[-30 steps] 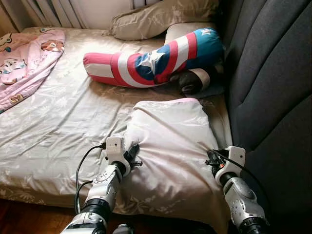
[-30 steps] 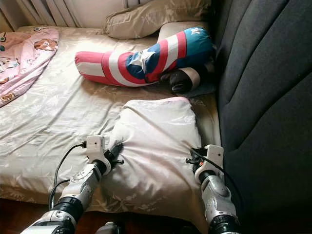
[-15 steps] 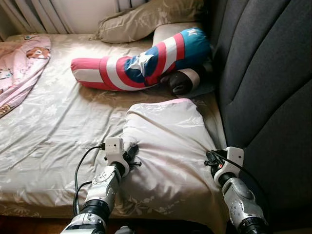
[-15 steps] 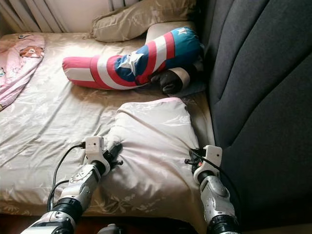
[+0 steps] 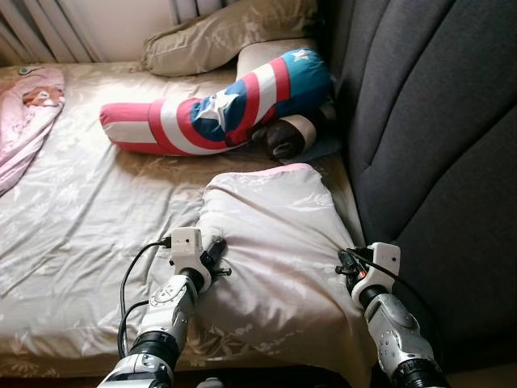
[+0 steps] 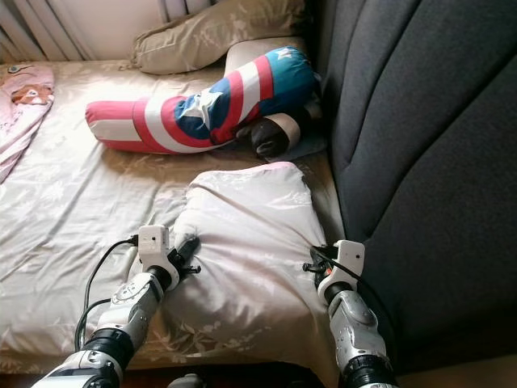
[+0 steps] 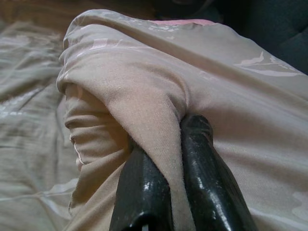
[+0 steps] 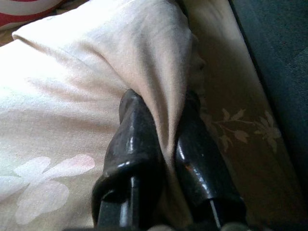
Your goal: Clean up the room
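Here the beige pillow [image 5: 275, 234] is held up over the bed [image 5: 89, 218], its far end toward the striped bolster [image 5: 218, 105] and its right edge close to the dark grey headboard [image 5: 436, 137]. The left end effector [image 5: 216, 255] meets the pillow's left edge, about midway along it. In the left wrist view its two black fingers [image 7: 144, 187] are pressed together with a raised fold of the pillow's fabric caught between them. The right end effector [image 5: 347, 265] sits at the pillow's right edge, between the pillow and the headboard. In the right wrist view its fingers [image 8: 134, 139] likewise pinch a ridge of the pillow cloth, with the flowered bedsheet [image 8: 231, 120] showing just beside it. So the pillow is held at both side edges, its bulk lying between the two end effectors and stretching away from them toward the bolster.

Beyond the pillow, the red, white and blue bolster with its white star lies slantwise across the bed. A dark roll-shaped thing [image 5: 287, 137] rests between the bolster and the pillow, against the headboard; what it is cannot be made out. A second beige pillow [image 5: 218, 36] lies behind the bolster, by the curtains [image 5: 48, 28]. A pink printed blanket [image 5: 24, 113] lies far off to the pillow's left.
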Robot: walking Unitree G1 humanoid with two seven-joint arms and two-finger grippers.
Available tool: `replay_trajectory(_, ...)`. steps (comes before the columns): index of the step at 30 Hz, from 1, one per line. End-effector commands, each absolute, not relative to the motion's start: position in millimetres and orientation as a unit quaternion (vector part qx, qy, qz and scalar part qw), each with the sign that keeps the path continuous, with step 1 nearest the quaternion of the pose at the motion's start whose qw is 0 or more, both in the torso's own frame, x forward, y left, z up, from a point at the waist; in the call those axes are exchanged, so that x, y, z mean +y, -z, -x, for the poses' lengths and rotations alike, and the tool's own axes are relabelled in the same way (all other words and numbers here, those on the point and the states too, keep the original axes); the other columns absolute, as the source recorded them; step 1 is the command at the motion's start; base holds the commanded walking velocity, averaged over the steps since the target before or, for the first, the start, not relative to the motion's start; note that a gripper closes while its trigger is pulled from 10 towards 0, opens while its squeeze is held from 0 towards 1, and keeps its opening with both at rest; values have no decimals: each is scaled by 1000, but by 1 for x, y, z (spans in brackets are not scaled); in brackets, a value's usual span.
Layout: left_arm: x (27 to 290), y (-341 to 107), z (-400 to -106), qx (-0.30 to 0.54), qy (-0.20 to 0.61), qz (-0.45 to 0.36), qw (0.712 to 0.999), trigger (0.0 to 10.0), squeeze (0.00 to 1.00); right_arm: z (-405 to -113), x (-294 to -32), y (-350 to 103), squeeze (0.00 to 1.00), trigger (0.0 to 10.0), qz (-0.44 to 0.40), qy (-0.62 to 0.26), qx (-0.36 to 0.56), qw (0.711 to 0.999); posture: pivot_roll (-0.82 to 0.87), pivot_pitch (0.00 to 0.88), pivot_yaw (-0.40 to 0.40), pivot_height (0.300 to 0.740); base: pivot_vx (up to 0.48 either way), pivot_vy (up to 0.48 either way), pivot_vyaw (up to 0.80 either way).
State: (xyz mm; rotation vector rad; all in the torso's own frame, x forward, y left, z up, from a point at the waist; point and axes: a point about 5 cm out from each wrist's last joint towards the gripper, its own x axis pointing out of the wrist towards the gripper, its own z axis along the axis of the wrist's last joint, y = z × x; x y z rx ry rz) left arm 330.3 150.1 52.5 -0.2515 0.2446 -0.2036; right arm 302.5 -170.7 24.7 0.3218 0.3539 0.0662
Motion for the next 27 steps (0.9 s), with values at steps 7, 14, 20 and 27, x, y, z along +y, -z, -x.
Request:
replay_trajectory(7,155,-71,-338,66,99,118,986,10000,0,-307,-177,-33,0,10000,-153,-27,151,976,-5,94,11,740,0,0,-800)
replay_trajectory(14,153,-75,-340,56,102,116,986,10000,0,-308,-175,-34,0,10000,-156,-29,149,976,-7,92,13,740,0,-206,-800)
replay_trajectory(20,152,-75,-340,56,107,118,986,10000,0,-308,-176,-34,0,10000,-156,-28,148,976,-7,94,9,740,0,0,-800)
replay_trajectory(27,152,-75,-340,52,107,118,986,10000,0,-308,-175,-34,0,10000,-157,-30,148,976,-6,93,10,740,0,0,-800)
